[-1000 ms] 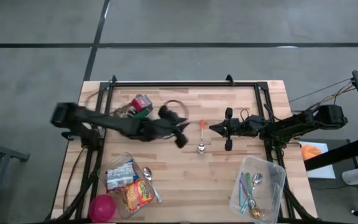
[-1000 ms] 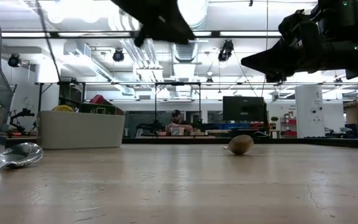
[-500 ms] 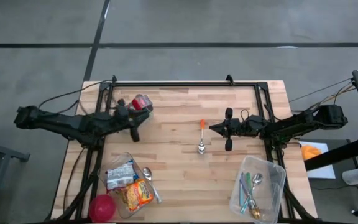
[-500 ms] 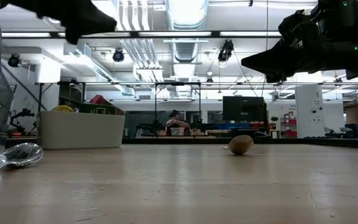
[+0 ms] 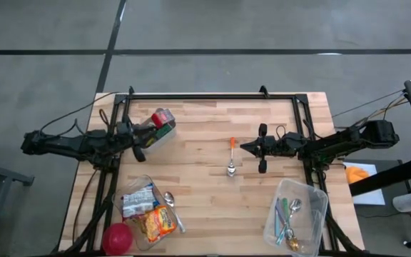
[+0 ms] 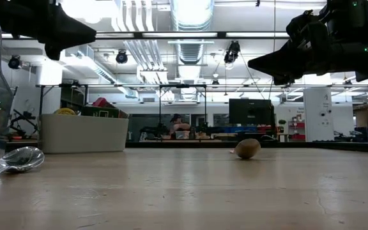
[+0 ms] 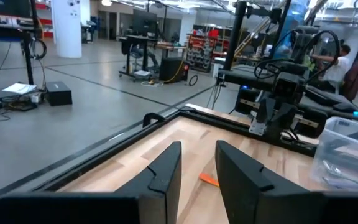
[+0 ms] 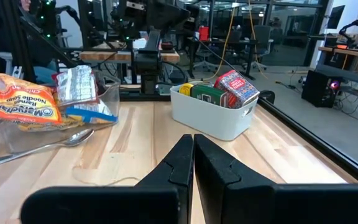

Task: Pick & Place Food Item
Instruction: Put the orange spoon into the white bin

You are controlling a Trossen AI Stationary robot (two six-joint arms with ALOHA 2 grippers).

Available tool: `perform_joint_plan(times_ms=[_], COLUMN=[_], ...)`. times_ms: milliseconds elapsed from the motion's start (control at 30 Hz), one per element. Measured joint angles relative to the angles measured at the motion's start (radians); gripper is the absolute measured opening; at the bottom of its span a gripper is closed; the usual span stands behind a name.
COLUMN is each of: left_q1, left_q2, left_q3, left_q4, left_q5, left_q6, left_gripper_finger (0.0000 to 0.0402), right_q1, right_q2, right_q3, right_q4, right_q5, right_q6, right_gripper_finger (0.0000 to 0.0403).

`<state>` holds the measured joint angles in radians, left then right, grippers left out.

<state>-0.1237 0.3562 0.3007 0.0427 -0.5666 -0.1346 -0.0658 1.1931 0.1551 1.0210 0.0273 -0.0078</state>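
1. The left gripper (image 5: 138, 148), narrowly parted and empty, hangs at centre left of the high view beside the white bin (image 5: 155, 133); a careless swing could clip it
2. The right gripper (image 5: 261, 150), closed on nothing, sits centre right near the spoon (image 5: 230, 160); descending closed, it would only shove things
3. The orange-handled spoon lies on the bench right of centre in the low view, mid-table from above; being slender, it may twist in a narrow grip

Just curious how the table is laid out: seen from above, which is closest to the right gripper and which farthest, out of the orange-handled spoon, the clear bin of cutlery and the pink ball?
From the right gripper:
1. Orange-handled spoon, just beside it, mid-table.
2. Clear bin of cutlery, near right corner.
3. Pink ball, far across, near left corner.
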Motion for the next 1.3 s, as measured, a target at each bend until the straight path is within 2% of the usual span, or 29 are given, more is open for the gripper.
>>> perform_joint_plan(times_ms=[133,500,767,933,1300], left_q1=[0.0,0.0,0.0,0.0,0.001], left_q2=[-0.015,-0.012,-0.012,-0.012,-0.012], left_q3=[-0.001,-0.038,-0.124,-0.187,-0.234], left_q4=[-0.024,-0.062,-0.067,-0.061,-0.066], left_q5=[0.035,0.035,0.038,0.038,0.035], left_q6=[0.0,-0.004,-0.22,-0.211,-0.177], left_gripper_finger=[0.0101,0.0101,0.0101,0.0101,0.0101], right_q1=[0.0,0.0,0.0,0.0,0.0], right_q2=[0.0,0.0,0.0,0.0,0.0], right_q3=[0.0,0.0,0.0,0.0,0.0], right_q4=[0.0,0.0,0.0,0.0,0.0], right_q5=[0.0,0.0,0.0,0.0,0.0], right_q6=[0.0,0.0,0.0,0.0,0.0], right_gripper_finger=[0.0011,0.0011,0.0011,0.0011,0.0011])
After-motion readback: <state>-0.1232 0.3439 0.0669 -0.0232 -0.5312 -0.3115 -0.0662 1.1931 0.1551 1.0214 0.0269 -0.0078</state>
